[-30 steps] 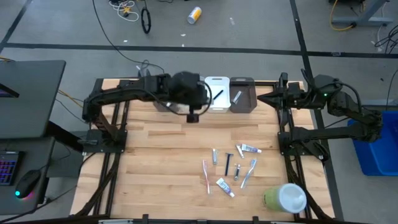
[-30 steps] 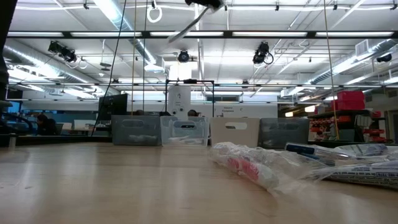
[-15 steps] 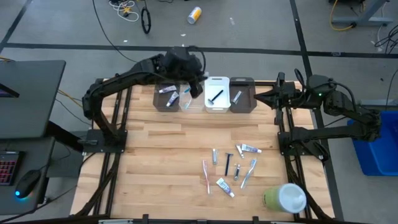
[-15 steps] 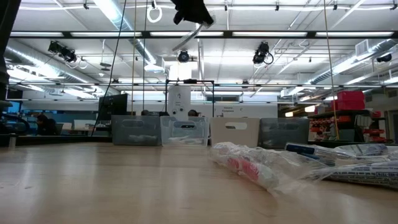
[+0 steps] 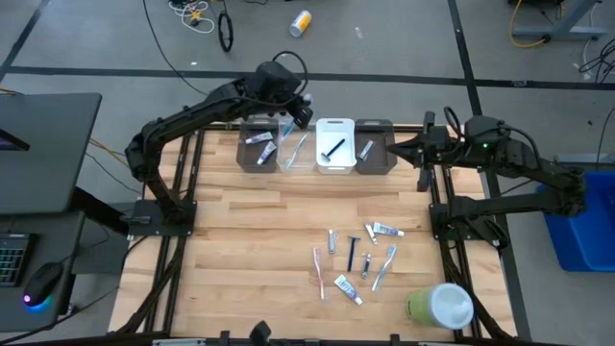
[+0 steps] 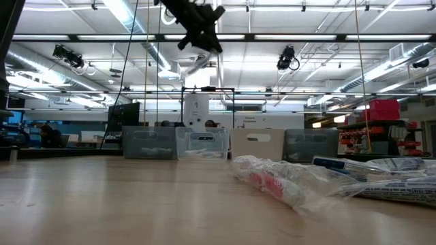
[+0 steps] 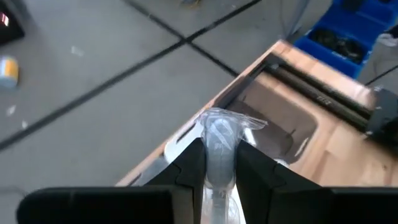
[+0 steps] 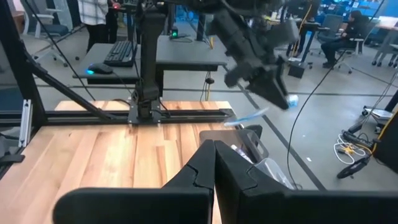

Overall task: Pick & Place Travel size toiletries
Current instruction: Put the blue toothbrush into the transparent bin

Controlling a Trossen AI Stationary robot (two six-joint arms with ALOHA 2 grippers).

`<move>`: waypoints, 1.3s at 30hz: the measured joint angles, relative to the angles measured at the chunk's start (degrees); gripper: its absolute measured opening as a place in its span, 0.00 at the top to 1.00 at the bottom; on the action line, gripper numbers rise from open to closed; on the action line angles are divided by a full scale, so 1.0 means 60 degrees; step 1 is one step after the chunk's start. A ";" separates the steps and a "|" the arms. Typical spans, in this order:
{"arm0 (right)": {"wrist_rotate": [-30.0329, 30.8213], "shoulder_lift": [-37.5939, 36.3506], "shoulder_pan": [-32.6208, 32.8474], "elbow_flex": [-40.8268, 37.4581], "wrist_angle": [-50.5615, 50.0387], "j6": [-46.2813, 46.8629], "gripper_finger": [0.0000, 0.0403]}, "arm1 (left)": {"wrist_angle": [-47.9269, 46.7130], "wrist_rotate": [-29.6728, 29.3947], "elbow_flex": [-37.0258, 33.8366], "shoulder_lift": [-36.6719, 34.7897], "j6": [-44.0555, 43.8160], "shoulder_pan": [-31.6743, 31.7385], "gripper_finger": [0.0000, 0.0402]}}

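Left gripper point(image 7: 219, 163) jaws pinch a crinkly plastic-wrapped toothbrush point(image 7: 219, 138) above the clear bin point(image 5: 297, 155); right jaws closed, empty.

High view looks straight down on tabletop point(image 5: 250, 231); low view level across it; both share the far bins point(image 5: 317, 146).

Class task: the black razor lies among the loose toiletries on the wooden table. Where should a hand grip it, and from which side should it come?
Grip the black razor across the middle of its slim handle, coming straight down from above. It lies flat, its length running toward the bins, with small gaps either side before the neighbouring tubes, so fingers probably close best across its width.
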 joint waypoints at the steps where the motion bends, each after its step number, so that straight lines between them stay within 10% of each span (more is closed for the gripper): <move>1: 0.0000 0.0042 0.0000 0.0000 -0.0001 0.0000 0.99 | 0.0071 0.0004 -0.0175 0.0006 -0.0109 0.0076 0.81; 18: 0.0160 0.0540 0.0000 0.0000 -0.0033 -0.0070 0.99 | 0.4023 -0.0896 -0.4052 -0.0012 -0.1518 0.0406 0.82; 39: 0.0648 0.0536 -0.0013 0.0000 -0.0024 -0.0172 0.99 | 0.6468 -0.0997 -0.5994 -0.0012 -0.2108 0.0543 0.80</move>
